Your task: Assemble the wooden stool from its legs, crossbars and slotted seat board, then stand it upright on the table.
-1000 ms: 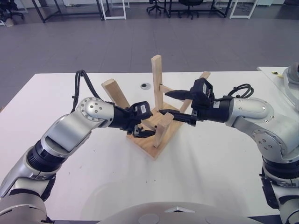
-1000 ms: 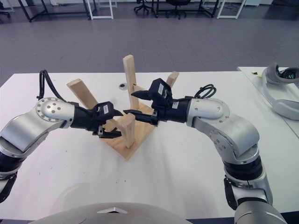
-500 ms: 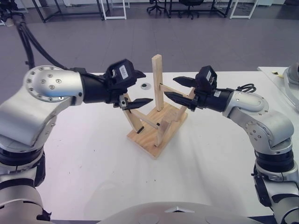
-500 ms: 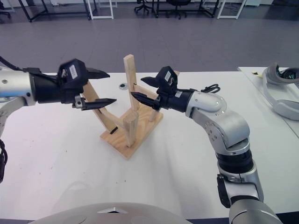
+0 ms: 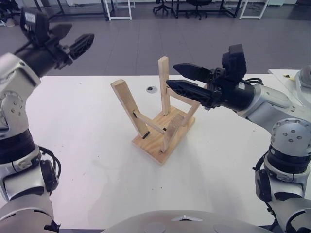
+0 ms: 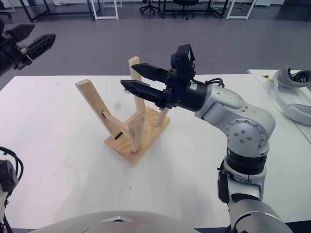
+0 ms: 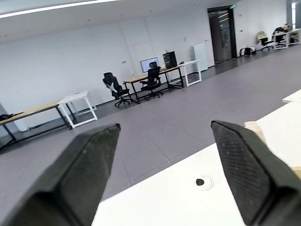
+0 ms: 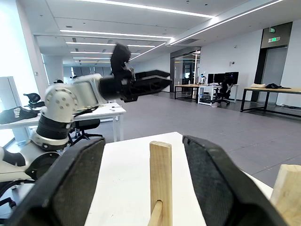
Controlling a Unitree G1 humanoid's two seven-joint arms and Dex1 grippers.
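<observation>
The wooden stool lies upside down mid-table, its seat board (image 5: 163,141) flat on the white table (image 5: 73,145). One leg (image 5: 164,85) stands upright and another leg (image 5: 127,104) leans to the left, with a thin crossbar (image 5: 150,124) joining each to a different leg. My right gripper (image 5: 171,74) hovers open by the upright leg's top, holding nothing. The left-leaning leg stands ahead of its fingers (image 8: 80,183) in the right wrist view. My left gripper (image 5: 81,33) is raised high at the far left, open and empty, well away from the stool.
A round grommet (image 5: 151,89) sits in the table behind the stool. A headset (image 6: 294,92) lies on a second table at the right. Beyond the table's far edge is open floor with desks and chairs.
My left arm has moved away from the seat board and swung up and far left. My right gripper has risen from the stool's low legs to the upright leg's top.
</observation>
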